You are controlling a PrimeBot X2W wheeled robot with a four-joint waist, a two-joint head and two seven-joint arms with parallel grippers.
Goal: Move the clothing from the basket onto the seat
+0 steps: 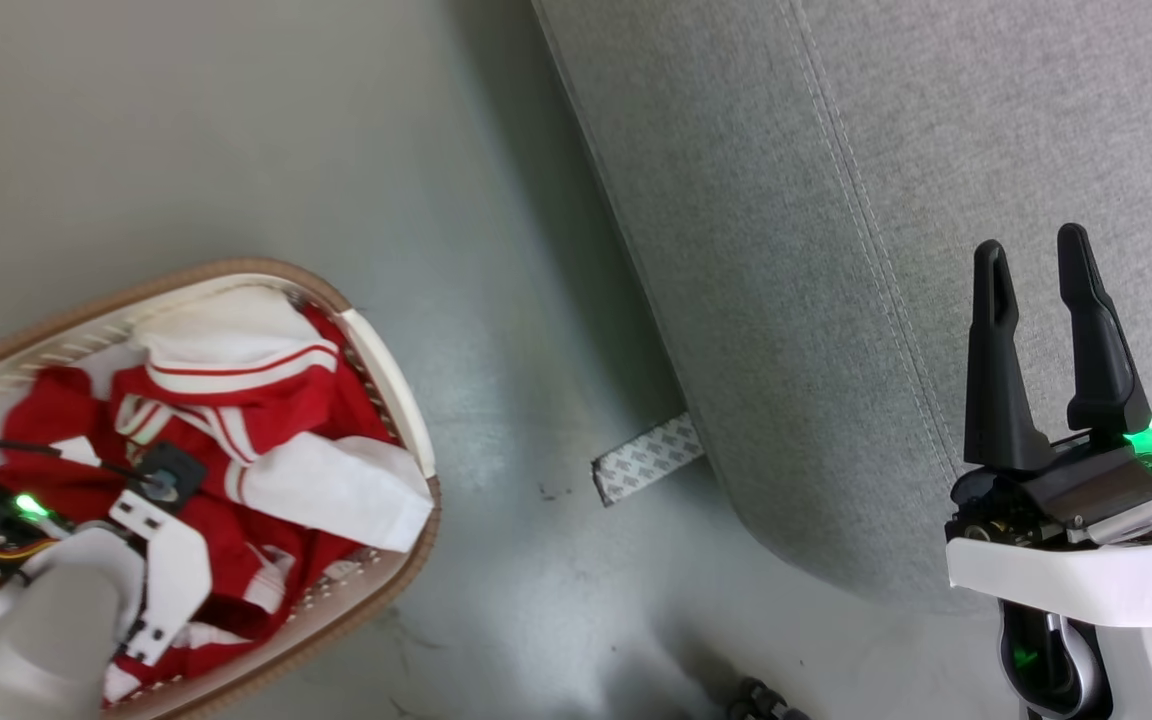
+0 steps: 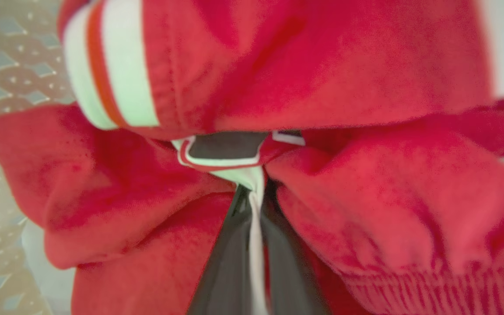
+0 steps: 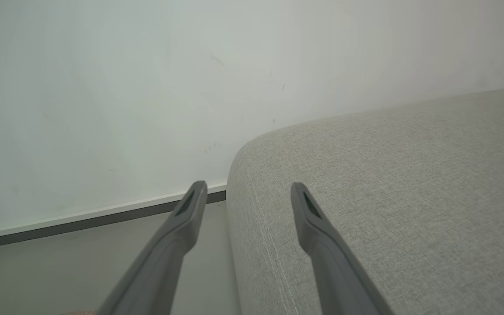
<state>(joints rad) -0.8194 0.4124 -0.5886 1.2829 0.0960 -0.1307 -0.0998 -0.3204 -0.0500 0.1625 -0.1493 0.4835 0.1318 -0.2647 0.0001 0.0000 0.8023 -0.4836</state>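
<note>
Clothing hides tips of left fingers; basket cut off at edge.

Clothing in basket, on floor L of seat; strip btwn

clothing in basket, right gripper spread over seat

Red and white clothing with thin striped trim lies crumpled in a heap inside the cream perforated basket, which has a brown rim. The light grey seat, with stitched seams, stands at the basket's two o'clock, apart from it
</note>
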